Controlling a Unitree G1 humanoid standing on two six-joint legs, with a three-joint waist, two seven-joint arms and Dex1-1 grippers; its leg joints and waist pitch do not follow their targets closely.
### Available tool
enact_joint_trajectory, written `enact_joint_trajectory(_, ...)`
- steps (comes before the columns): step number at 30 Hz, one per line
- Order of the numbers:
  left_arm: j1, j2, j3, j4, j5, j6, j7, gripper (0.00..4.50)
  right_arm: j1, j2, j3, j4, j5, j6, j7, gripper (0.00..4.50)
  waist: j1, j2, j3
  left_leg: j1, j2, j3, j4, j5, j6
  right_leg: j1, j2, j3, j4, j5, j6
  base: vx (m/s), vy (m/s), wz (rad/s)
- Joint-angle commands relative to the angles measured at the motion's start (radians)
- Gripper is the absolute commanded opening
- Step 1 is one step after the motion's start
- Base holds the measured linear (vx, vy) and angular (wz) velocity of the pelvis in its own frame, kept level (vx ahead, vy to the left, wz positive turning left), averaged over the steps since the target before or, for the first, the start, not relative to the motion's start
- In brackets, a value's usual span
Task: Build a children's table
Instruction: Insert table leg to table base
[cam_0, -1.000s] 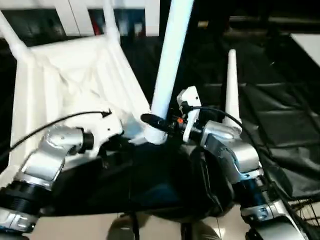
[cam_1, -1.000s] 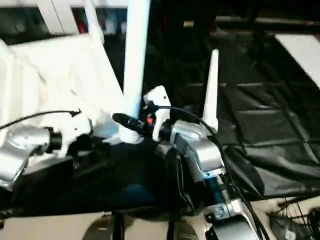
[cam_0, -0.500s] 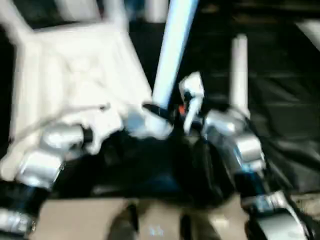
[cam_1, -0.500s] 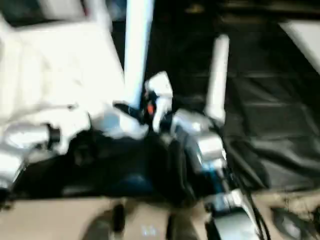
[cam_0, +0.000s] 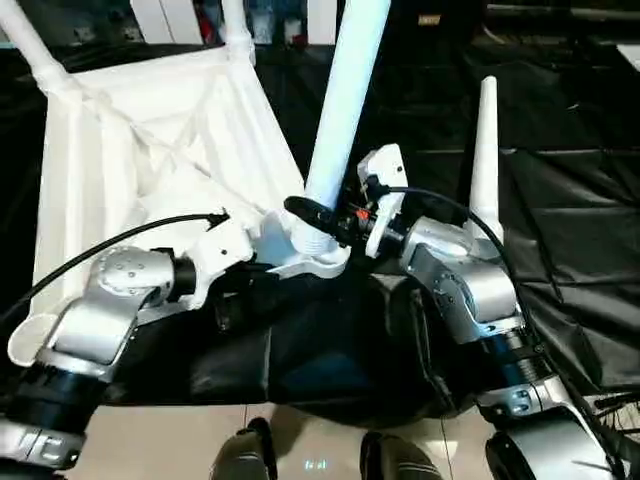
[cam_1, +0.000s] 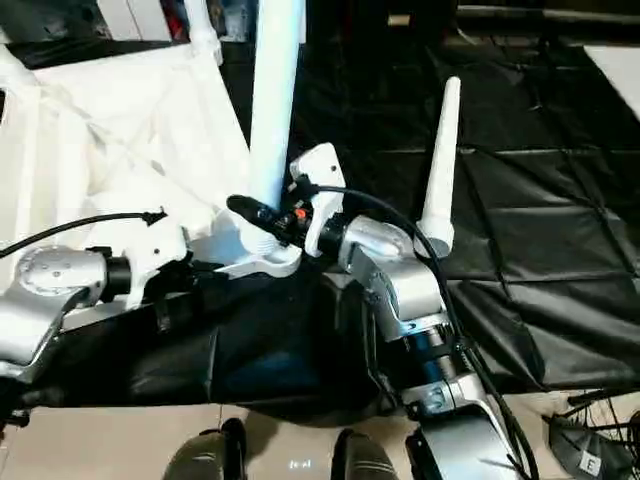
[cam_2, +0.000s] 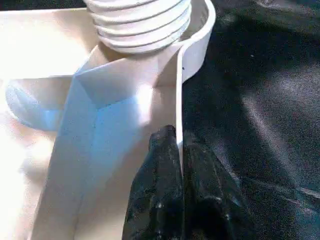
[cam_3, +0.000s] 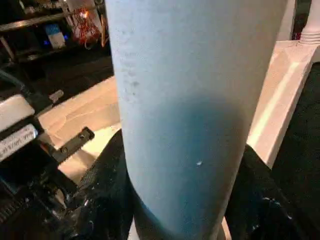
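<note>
The white table top (cam_0: 140, 150) lies upside down on the black-sheeted table, with two legs standing in its far corner sockets. A third white leg (cam_0: 345, 110) stands upright with its ribbed end (cam_2: 142, 22) in the near corner socket (cam_0: 318, 262). My right gripper (cam_0: 318, 218) is shut on this leg just above the socket, its black fingers (cam_3: 107, 187) on both sides. My left gripper (cam_2: 181, 200) is shut on the top's rim (cam_2: 180, 90) beside that socket. Another leg (cam_0: 485, 150) lies loose on the sheet behind my right arm.
The black sheet (cam_0: 570, 200) covers the big table and hangs over its near edge. A white cabinet (cam_0: 170, 15) stands behind the table top. Pale floor (cam_0: 300, 440) shows below, and a black wire thing (cam_1: 590, 440) lies at the lower right.
The camera has tilted, so the whole scene sits a little higher. Both grippers keep their holds, and the leg stays upright in the near socket.
</note>
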Motion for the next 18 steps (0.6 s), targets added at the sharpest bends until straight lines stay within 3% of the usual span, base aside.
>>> enact_joint_trajectory(1,0.016,-0.020,-0.020,0.032,-0.019,-0.016,0.007,0.00,0.003,-0.012,0.021,0.025,-0.028,0.005,-0.001,1.86,-0.001,-0.012,-0.102,0.014,0.038,-0.005,-0.038,-0.152,0.047,0.052,-0.058,0.041,-0.086,-0.165,-0.200,0.000,0.000,0.00)
enact_joint_trajectory(10,-0.003,-0.021,-0.031,0.063,-0.010,-0.043,-0.009,0.00,-0.027,-0.035,0.002,0.071,-0.028,0.003,0.017,1.86,0.002,-0.016,-0.125,0.013,0.036,-0.004,-0.029,-0.141,0.055,0.057,-0.053,0.039,-0.076,-0.090,-0.222,0.000,0.000,0.00)
enact_joint_trajectory(18,-0.013,-0.029,-0.035,0.087,-0.003,-0.054,-0.010,0.00,-0.020,-0.059,0.018,0.085,-0.029,0.049,0.048,1.86,0.002,-0.020,-0.132,0.012,0.036,-0.004,-0.024,-0.146,0.065,0.058,-0.054,0.038,-0.076,-0.092,-0.226,0.000,0.000,0.00)
